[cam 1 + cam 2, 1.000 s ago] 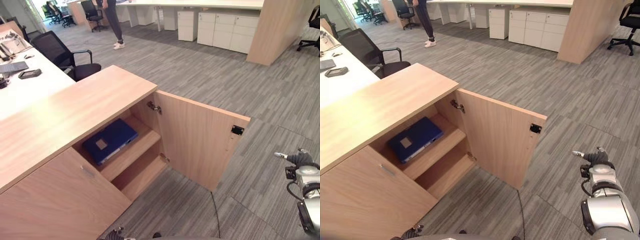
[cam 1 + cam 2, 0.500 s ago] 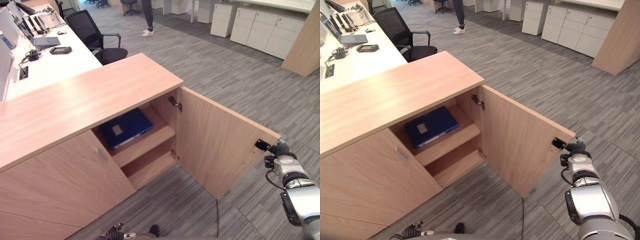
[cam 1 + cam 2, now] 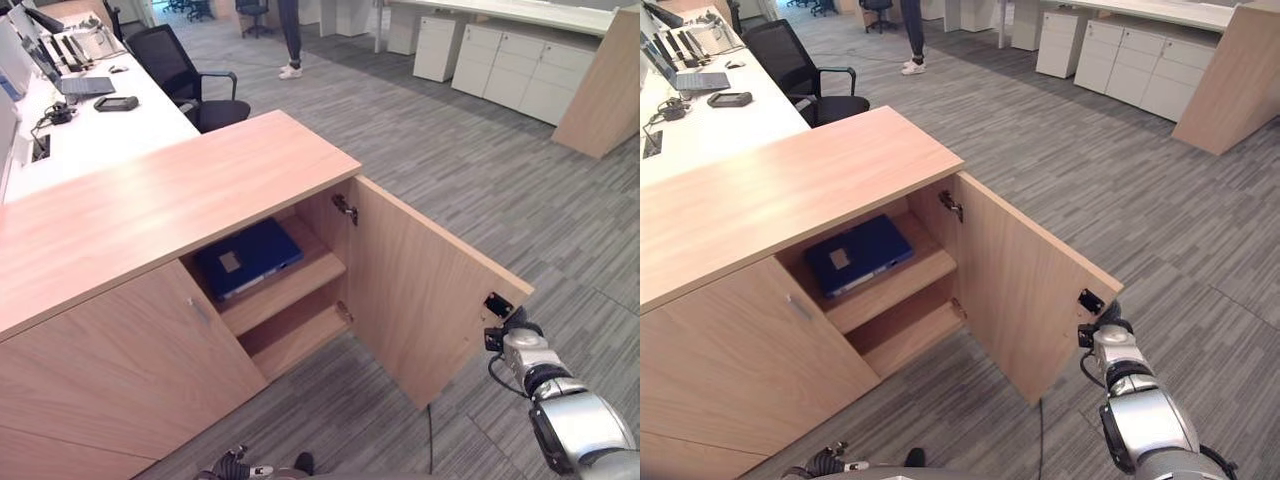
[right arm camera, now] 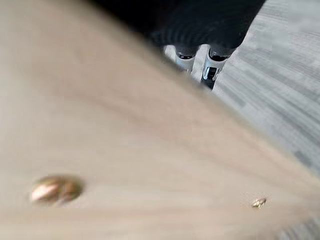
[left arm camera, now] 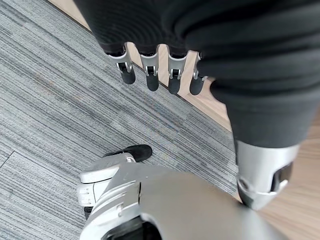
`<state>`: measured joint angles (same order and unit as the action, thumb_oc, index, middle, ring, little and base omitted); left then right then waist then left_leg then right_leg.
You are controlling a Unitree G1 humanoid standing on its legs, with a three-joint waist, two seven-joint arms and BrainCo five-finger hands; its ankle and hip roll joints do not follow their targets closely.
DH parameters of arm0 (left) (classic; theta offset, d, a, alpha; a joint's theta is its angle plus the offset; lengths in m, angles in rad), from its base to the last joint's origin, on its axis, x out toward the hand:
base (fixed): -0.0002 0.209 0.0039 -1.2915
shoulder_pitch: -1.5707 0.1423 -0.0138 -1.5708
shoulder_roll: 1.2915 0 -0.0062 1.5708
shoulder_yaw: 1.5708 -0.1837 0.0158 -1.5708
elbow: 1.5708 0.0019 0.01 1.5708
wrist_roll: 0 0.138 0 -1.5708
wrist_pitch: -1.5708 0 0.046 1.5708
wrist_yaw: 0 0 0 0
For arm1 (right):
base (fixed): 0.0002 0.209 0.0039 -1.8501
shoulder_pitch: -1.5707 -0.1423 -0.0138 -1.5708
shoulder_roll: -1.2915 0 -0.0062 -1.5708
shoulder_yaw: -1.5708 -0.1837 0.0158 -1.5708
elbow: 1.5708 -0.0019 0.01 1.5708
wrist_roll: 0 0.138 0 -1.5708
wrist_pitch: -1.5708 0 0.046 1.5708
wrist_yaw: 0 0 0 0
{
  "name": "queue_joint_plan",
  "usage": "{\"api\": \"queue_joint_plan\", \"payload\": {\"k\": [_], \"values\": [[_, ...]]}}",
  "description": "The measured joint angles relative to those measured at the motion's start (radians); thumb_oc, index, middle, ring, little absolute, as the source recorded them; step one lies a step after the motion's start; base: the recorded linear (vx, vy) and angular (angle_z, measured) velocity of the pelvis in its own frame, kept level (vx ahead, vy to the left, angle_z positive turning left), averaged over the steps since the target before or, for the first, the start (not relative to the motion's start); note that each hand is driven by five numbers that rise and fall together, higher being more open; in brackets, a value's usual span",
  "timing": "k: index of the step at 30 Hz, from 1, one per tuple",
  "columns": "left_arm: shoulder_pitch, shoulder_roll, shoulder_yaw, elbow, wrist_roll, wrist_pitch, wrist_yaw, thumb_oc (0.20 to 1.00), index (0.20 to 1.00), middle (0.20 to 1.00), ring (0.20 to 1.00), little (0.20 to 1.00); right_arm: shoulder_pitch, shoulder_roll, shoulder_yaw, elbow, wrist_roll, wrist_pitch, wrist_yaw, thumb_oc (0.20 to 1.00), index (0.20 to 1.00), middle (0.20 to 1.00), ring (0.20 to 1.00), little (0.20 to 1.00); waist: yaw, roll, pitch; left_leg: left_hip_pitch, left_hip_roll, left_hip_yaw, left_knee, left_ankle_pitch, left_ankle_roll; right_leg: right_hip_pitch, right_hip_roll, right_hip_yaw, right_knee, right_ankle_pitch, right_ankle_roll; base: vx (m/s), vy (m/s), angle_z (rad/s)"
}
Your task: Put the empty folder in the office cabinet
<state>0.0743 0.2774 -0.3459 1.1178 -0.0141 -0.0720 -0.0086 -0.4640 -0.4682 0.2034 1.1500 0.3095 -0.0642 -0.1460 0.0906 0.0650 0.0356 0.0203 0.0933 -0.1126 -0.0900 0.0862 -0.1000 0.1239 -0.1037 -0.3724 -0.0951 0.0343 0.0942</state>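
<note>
On the upper shelf, at ten o'clock from the open light-wood cabinet door (image 3: 425, 285) — flat dark-blue folder (image 3: 248, 258), placed. Right hand (image 3: 521, 341), well apart a second ago, now meets the door's free edge; finger state: open. Left hand (image 5: 150, 70) hangs relaxed. Judged remaining: closing.

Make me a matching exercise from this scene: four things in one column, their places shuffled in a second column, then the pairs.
Things:
1. folder
2. right hand
3. chair
4. tablet

Places:
A. on the white desk
B. at the open door's free edge
C. on the cabinet's upper shelf
D. between desk and cabinet end

Pairs: 1-C, 2-B, 3-D, 4-A
</note>
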Motion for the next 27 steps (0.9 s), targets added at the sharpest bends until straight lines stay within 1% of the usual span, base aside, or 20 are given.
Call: {"api": "queue_joint_plan", "payload": {"k": [1,3,5,6,9,10,13,14,16,17,18,19,20,21,22,23,24,25,26,27], "values": [[0.003,-0.004,0.017,0.000,0.000,0.000,0.000,1.000,1.000,1.000,1.000,1.000,0.044,-0.002,0.004,-0.071,0.005,-0.010,0.006,1.000,1.000,1.000,1.000,1.000,0.002,0.000,-0.002,0.000,0.000,0.000,0.000,0.000,0.000,0.000,-0.001,0.000,0.000,-0.001,-0.001,-0.02,-0.007,-0.03],[0.006,-0.008,0.025,0.001,0.000,0.002,-0.001,1.000,1.000,1.000,1.000,1.000,0.087,0.012,0.038,-0.129,0.004,-0.022,0.040,1.000,1.000,1.000,1.000,1.000,-0.011,-0.001,-0.003,0.001,0.000,0.003,0.000,-0.002,0.002,0.000,0.000,0.003,0.000,-0.001,-0.001,-0.01,-0.007,-0.02],[0.007,-0.008,0.034,0.000,0.001,0.002,-0.001,1.000,1.000,1.000,1.000,1.000,0.167,0.009,0.082,-0.254,-0.003,-0.014,0.061,1.000,1.000,1.000,1.000,1.000,-0.026,-0.003,-0.005,-0.001,0.001,0.004,-0.003,-0.004,0.004,-0.001,0.001,0.003,0.000,-0.001,-0.002,0.00,0.000,0.00],[0.006,-0.009,0.035,-0.001,0.002,0.002,0.000,1.000,1.000,1.000,1.000,1.000,0.207,0.009,0.097,-0.312,-0.015,-0.014,0.072,1.000,1.000,1.000,1.000,1.000,-0.028,-0.002,-0.005,-0.001,0.001,0.006,-0.008,-0.008,0.010,-0.002,0.001,0.004,0.000,-0.002,-0.002,0.00,0.000,0.00],[0.009,-0.010,0.044,-0.002,0.002,0.002,0.000,1.000,1.000,1.000,1.000,1.000,0.303,0.023,0.130,-0.437,-0.020,-0.020,0.121,1.000,1.000,1.000,1.000,1.000,-0.029,-0.005,-0.005,0.000,0.001,0.009,-0.008,-0.008,0.010,-0.002,0.001,0.006,0.000,-0.002,-0.003,-0.02,-0.058,-0.02],[0.008,-0.013,0.063,-0.005,0.002,-0.001,0.001,1.000,1.000,1.000,1.000,1.000,0.342,0.026,0.142,-0.492,-0.028,-0.020,0.137,1.000,1.000,1.000,1.000,1.000,-0.027,-0.006,-0.005,-0.001,0.000,0.009,-0.002,-0.007,0.009,-0.002,0.000,0.005,0.000,-0.003,-0.003,-0.02,-0.043,0.00],[0.020,-0.035,0.086,0.035,0.015,-0.002,0.012,1.000,1.000,1.000,1.000,1.000,0.383,0.072,0.162,-0.522,-0.055,-0.037,0.197,1.000,1.000,1.000,1.000,1.000,-0.026,-0.015,-0.004,-0.003,0.001,0.005,0.000,-0.004,0.005,-0.002,0.003,0.003,0.000,-0.004,-0.003,-0.08,-0.072,0.04],[0.020,-0.043,0.108,0.048,0.023,-0.002,0.021,1.000,1.000,1.000,1.000,1.000,0.390,0.087,0.164,-0.522,-0.055,-0.044,0.207,1.000,1.000,1.000,1.000,1.000,-0.025,-0.014,-0.001,-0.008,0.001,-0.005,0.001,0.000,0.001,-0.003,0.004,-0.003,0.000,-0.004,-0.003,-0.12,-0.056,0.14],[0.017,-0.040,0.110,0.049,0.025,-0.002,0.023,1.000,1.000,1.000,1.000,1.000,0.388,0.097,0.172,-0.520,-0.054,-0.047,0.213,1.000,1.000,1.000,1.000,1.000,-0.021,-0.016,0.003,-0.030,0.003,-0.019,0.015,0.008,-0.006,-0.012,0.011,-0.006,0.000,-0.004,-0.003,-0.14,-0.044,0.30],[0.001,-0.039,0.109,0.040,0.027,-0.003,0.023,1.000,1.000,1.000,1.000,1.000,0.365,0.094,0.171,-0.521,-0.054,-0.059,0.219,1.000,1.000,1.000,1.000,1.000,-0.022,-0.009,0.021,-0.084,0.010,-0.045,0.043,0.014,-0.019,-0.035,0.030,-0.002,0.000,-0.005,-0.004,-0.30,-0.024,0.49],[-0.006,-0.038,0.111,0.031,0.027,-0.005,0.025,1.000,1.000,1.000,1.000,1.000,0.352,0.089,0.179,-0.525,-0.053,-0.061,0.212,1.000,1.000,1.000,1.000,1.000,-0.015,-0.007,0.027,-0.126,0.012,-0.057,0.079,0.024,-0.036,-0.054,0.033,0.001,0.000,-0.010,-0.012,-0.30,0.027,0.63],[-0.026,-0.045,0.109,0.022,0.028,-0.004,0.028,1.000,1.000,1.000,1.000,1.000,0.328,0.076,0.192,-0.535,-0.053,-0.062,0.213,1.000,1.000,1.000,1.000,1.000,-0.012,0.005,0.055,-0.160,0.011,-0.049,0.113,0.043,-0.058,-0.052,0.056,-0.019,0.011,-0.007,-0.010,-0.25,0.044,1.40],[-0.087,-0.032,0.097,-0.017,0.033,-0.004,0.037,1.000,1.000,1.000,1.000,1.000,0.313,0.072,0.174,-0.547,-0.016,-0.069,0.189,1.000,1.000,1.000,1.000,1.000,-0.032,-0.046,0.098,-0.270,-0.015,0.090,0.185,0.113,-0.139,-0.104,0.002,-0.070,0.055,0.007,-0.103,-0.14,0.038,1.58],[-0.106,-0.029,0.102,-0.022,0.036,-0.009,0.031,1.000,1.000,1.000,1.000,1.000,0.285,0.082,0.179,-0.523,-0.015,-0.056,0.175,1.000,1.000,1.000,1.000,1.000,-0.027,-0.089,0.118,-0.294,-0.009,0.282,0.241,0.060,-0.053,-0.106,-0.037,-0.094,0.037,0.028,-0.118,-0.09,0.009,1.38],[-0.113,-0.014,0.115,-0.023,0.040,-0.009,0.030,1.000,1.000,1.000,1.000,1.000,0.261,0.088,0.184,-0.515,-0.018,-0.045,0.174,1.000,1.000,1.000,1.000,1.000,-0.016,-0.112,0.128,-0.294,0.000,0.351,0.292,0.028,-0.018,-0.104,-0.058,-0.108,0.028,0.038,-0.127,-0.03,0.029,0.30],[-0.116,0.005,0.117,-0.021,0.040,-0.008,0.027,1.000,1.000,1.000,1.000,1.000,0.240,0.089,0.200,-0.515,-0.021,-0.017,0.174,1.000,1.000,1.000,1.000,1.000,-0.002,-0.134,0.138,-0.287,0.022,0.412,0.370,-0.001,-0.009,-0.101,-0.089,-0.139,0.017,0.051,-0.125,0.09,0.077,0.17],[-0.108,0.005,0.142,-0.017,0.041,-0.008,0.026,1.000,1.000,1.000,1.000,1.000,0.218,0.079,0.230,-0.511,-0.035,0.001,0.177,1.000,1.000,1.000,1.000,1.000,-0.007,-0.130,0.141,-0.259,0.076,0.489,0.495,-0.050,-0.019,-0.086,-0.107,-0.200,-0.001,0.053,-0.108,0.09,0.078,0.46],[-0.102,0.001,0.142,-0.010,0.042,-0.006,0.022,1.000,1.000,1.000,1.000,1.000,0.231,0.078,0.237,-0.510,-0.059,0.008,0.182,1.000,1.000,1.000,1.000,1.000,-0.017,-0.114,0.139,-0.210,0.078,0.495,0.484,-0.095,-0.027,-0.063,-0.115,-0.240,0.000,0.056,-0.075,0.14,0.093,0.91],[-0.095,-0.004,0.141,-0.002,0.042,-0.004,0.018,1.000,1.000,1.000,1.000,1.000,0.257,0.082,0.237,-0.508,-0.065,0.016,0.182,1.000,1.000,1.000,1.000,1.000,-0.030,-0.091,0.126,-0.163,0.078,0.498,0.466,-0.124,-0.014,-0.041,-0.115,-0.275,0.000,0.055,-0.044,0.10,0.074,1.09],[-0.077,-0.012,0.140,-0.003,0.042,-0.004,0.019,1.000,1.000,1.000,1.000,1.000,0.289,0.083,0.237,-0.507,-0.067,0.028,0.184,1.000,1.000,1.000,1.000,1.000,-0.030,-0.060,0.097,-0.092,0.074,0.491,0.399,-0.154,-0.011,-0.045,-0.108,-0.300,0.016,0.048,-0.033,0.14,0.082,0.91]]}}
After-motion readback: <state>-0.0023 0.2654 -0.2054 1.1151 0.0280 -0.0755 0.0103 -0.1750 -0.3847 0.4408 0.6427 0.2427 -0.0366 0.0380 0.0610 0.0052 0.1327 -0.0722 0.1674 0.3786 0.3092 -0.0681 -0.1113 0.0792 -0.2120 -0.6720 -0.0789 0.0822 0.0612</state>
